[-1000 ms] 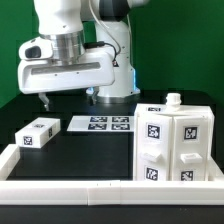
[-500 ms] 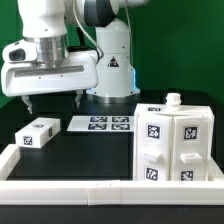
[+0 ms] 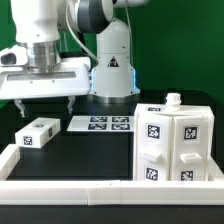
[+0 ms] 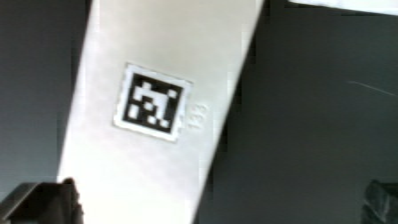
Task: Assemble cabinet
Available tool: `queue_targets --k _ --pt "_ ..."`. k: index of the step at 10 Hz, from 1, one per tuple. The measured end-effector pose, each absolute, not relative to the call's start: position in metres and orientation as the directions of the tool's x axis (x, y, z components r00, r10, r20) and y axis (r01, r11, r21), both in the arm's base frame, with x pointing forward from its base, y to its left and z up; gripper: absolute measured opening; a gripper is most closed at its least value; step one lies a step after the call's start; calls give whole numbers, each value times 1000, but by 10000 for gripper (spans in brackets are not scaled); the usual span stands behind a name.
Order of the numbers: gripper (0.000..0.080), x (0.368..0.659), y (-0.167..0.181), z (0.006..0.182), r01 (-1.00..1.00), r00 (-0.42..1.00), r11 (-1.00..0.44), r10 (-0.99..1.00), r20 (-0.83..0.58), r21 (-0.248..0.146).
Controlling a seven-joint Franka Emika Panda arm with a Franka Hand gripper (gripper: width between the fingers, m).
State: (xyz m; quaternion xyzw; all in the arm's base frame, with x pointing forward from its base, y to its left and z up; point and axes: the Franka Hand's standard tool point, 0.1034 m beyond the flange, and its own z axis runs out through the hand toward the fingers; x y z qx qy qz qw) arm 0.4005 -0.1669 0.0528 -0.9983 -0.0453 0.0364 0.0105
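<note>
Exterior view shows the claw (image 3: pixel 44 104), wide open and empty, above the small block (image 3: pixel 37 133) near a worktop (image 3: pixel 100 155) corner, probably to grasp it.

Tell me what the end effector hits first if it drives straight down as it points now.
Probably the small white block: the open end effector hangs above it, though depth is unclear.
</note>
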Motion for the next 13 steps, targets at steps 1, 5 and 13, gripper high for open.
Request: queue_targets --k 1,5,13 --pt "797 399 -169 49 97 993 -995 99 -72 -25" --pt "797 401 -181 49 181 982 -983 182 -51 -23" --pt "797 397 -198 44 1 1000 -1000 1 -6 11"
